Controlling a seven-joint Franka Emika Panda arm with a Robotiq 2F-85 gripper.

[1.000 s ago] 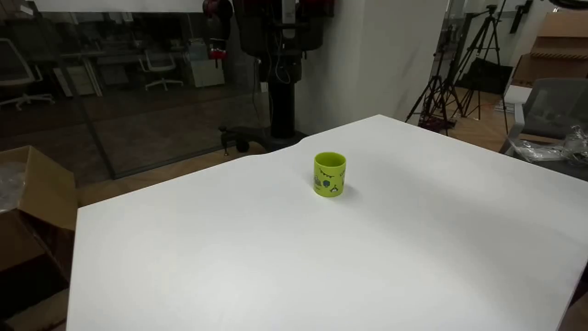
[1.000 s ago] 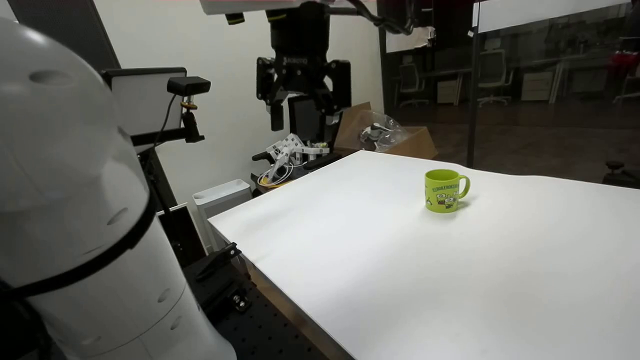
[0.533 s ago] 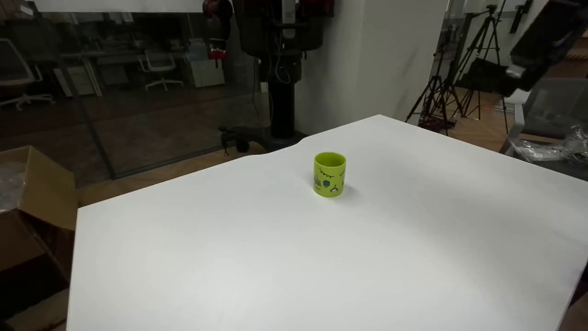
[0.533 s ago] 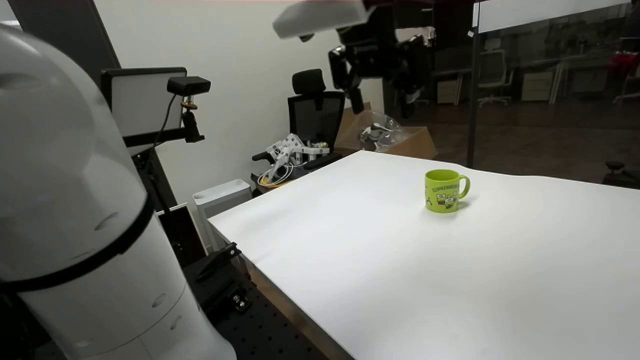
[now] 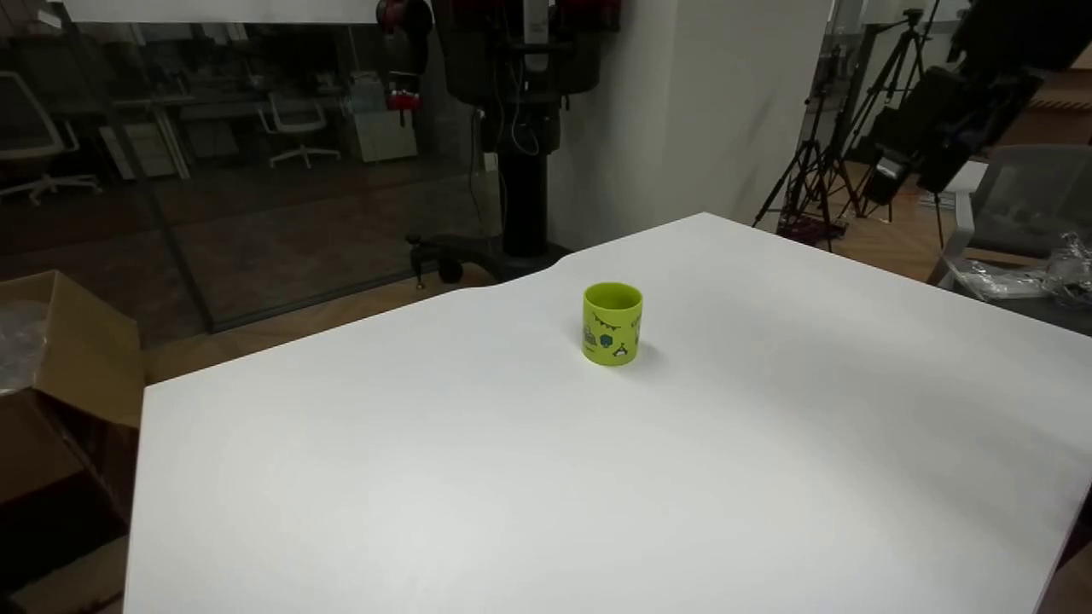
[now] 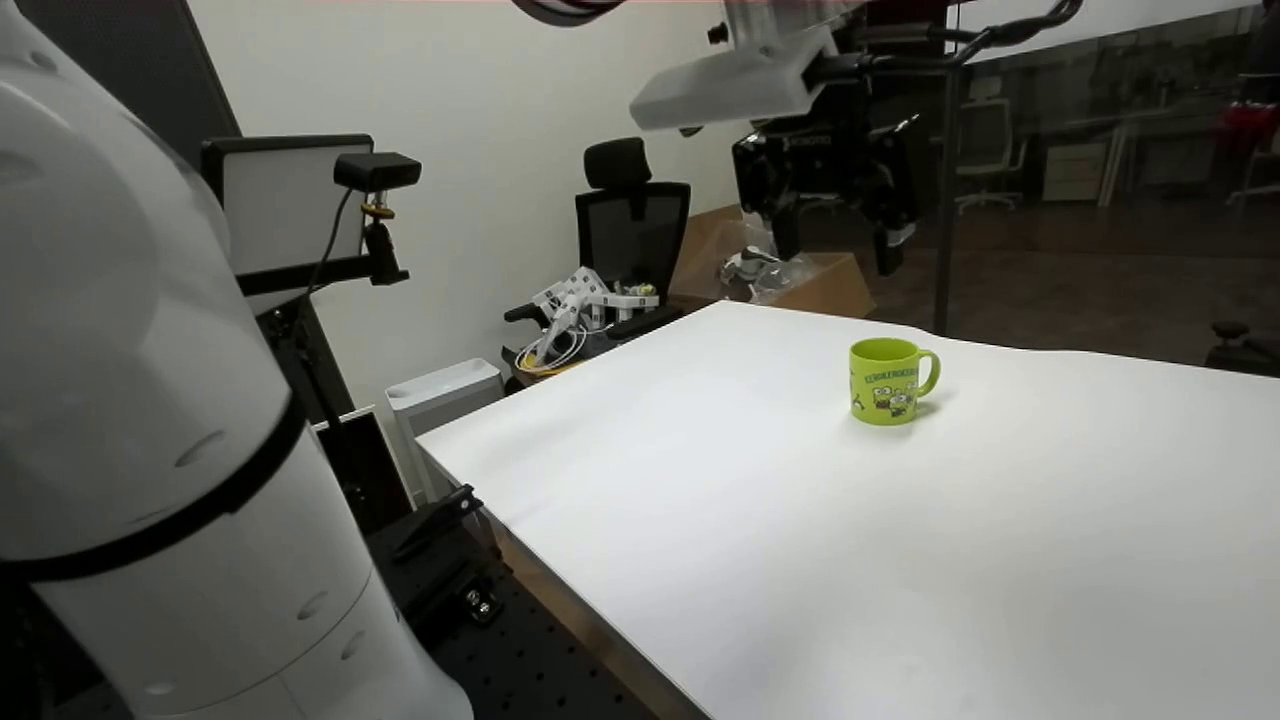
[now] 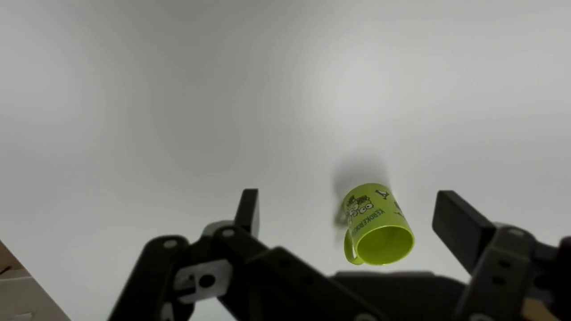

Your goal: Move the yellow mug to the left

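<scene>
Since the earlier frame, the gripper (image 6: 838, 247) has moved down and to the right in an exterior view, and the white robot arm (image 6: 150, 400) has shifted slightly; the yellow mug (image 6: 883, 382) sits where it sat.

Left to right there, the robot arm fills the edge, followed by a grey panel (image 6: 300, 210) in a dark frame and a small black device (image 6: 377, 172). Next come a black office chair (image 6: 637, 225) and a cardboard box (image 6: 832, 288), just beyond the white table (image 6: 680, 480). Farther right the gripper hangs pointing down, its fingers (image 6: 787, 238) spread wide, higher than the yellow mug and well apart from it. The yellow mug stands upright on the white table, near the far edge, its handle (image 6: 933, 372) to the right.

In an exterior view, again left to right, a dark glass wall (image 5: 281, 230) comes first, then a dark column (image 5: 523, 205), then the yellow mug, upright, with small printed pictures on its side. After it come a tripod (image 5: 810, 153) and, at the upper right, the gripper, tilted and well apart from the yellow mug.

In the wrist view, a finger comes first, then the yellow mug, seen from above, with its handle on the left, cartoon faces and lettering on its side, and its mouth toward the bottom. The opposite finger follows. The yellow mug appears between the two, nearer the right-hand one.
</scene>
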